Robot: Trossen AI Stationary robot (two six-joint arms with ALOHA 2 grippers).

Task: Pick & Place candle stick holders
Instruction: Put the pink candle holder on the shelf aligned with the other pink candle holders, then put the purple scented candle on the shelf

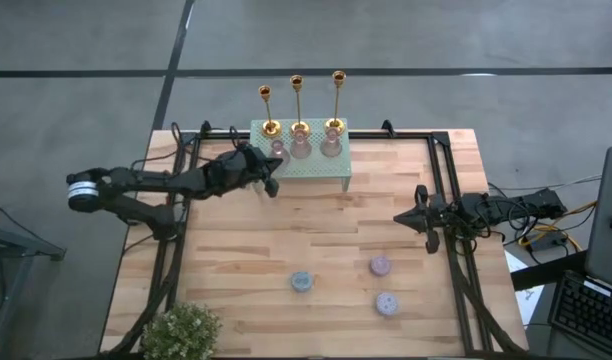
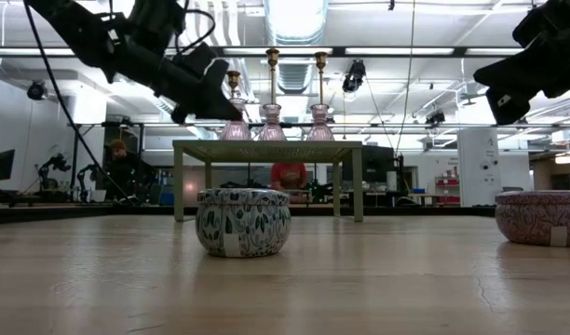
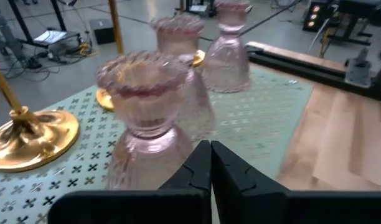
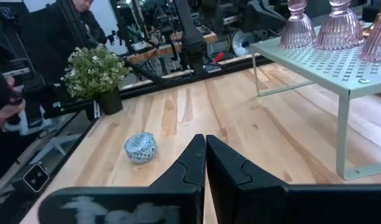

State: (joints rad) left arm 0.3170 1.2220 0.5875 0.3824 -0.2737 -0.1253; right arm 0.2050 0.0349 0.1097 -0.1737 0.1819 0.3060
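Note:
Three gold candle stick holders (image 1: pixel 300 105) stand by their round bases along the far side of a green perforated shelf (image 1: pixel 321 176). Their tops show in the low view (image 2: pixel 272 58), and their bases show at least partly in the left wrist view (image 3: pixel 28 134). Three pink glass holders (image 1: pixel 301 147) stand in front of them. My left gripper (image 1: pixel 272 186) is shut and empty. It hovers at the shelf's near-left corner, just before the nearest pink glass holder (image 3: pixel 150 118). My right gripper (image 1: pixel 427 222) is shut and empty above the table's right side.
A blue-patterned tin (image 1: pixel 301 281) and two purple tins (image 1: pixel 380 265) (image 1: pixel 387 303) sit on the near half of the wooden table. A potted plant (image 1: pixel 181 330) stands at the near-left corner. People show in the room beyond the table (image 4: pixel 10 93).

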